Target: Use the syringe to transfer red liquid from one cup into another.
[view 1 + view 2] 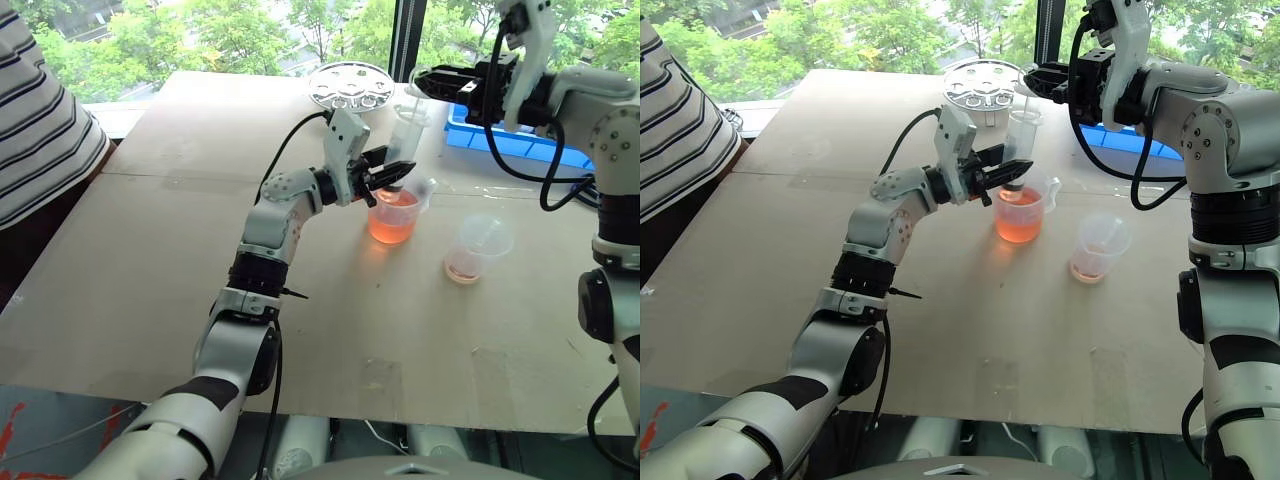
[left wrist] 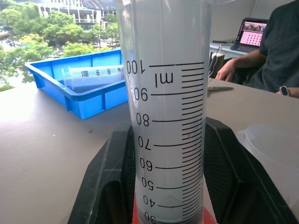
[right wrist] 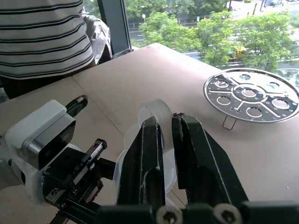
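Note:
The syringe (image 1: 405,130) stands upright with its tip down in the handled cup (image 1: 393,215), which holds red liquid (image 1: 392,225). My left gripper (image 1: 395,172) is shut on the lower barrel, whose scale marks face the left wrist view (image 2: 168,116). My right gripper (image 1: 425,80) comes in level from the right and is shut on the plunger's top disc (image 3: 154,109). The smaller handleless cup (image 1: 478,247) stands to the right of the handled one, apart from it, with a thin red layer at its bottom.
A blue tray (image 1: 520,140) at the back right holds a second syringe (image 2: 93,74). A perforated metal disc (image 1: 350,85) lies at the table's far edge. A person in a striped shirt (image 1: 40,120) stands at the left. Another person (image 2: 275,51) sits at a laptop beyond.

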Robot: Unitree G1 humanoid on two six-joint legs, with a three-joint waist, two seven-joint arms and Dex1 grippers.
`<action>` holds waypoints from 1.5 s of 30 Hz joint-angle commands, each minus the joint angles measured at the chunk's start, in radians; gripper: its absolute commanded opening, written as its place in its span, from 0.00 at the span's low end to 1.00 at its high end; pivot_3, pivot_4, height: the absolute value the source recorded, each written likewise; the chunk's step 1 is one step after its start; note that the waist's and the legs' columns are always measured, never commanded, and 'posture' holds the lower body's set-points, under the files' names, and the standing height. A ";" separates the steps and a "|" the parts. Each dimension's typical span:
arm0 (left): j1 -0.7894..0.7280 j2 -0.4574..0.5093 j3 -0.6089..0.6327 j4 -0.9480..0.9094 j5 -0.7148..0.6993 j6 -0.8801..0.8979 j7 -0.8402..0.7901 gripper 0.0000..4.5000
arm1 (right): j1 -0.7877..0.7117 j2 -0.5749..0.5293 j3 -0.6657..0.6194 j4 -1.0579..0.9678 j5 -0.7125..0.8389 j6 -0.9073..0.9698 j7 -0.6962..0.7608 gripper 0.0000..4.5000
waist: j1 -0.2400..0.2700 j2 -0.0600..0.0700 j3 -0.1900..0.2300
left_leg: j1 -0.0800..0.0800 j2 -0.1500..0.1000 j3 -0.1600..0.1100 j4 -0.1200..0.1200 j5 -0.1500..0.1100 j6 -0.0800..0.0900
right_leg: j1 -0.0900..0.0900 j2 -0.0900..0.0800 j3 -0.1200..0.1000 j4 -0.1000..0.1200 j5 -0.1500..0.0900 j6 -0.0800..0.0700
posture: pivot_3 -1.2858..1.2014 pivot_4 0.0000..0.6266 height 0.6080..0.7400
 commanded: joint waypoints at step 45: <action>-0.135 0.010 0.111 0.004 -0.137 0.132 0.096 0.31 | 0.509 -0.061 -0.391 -0.466 0.130 -0.124 -0.107 0.99 | 0.002 0.000 0.000 | 0.000 0.000 0.001 0.000 0.002 -0.003 | 0.000 0.000 0.000 0.000 0.000 0.000 | 0.52 0.24 1.00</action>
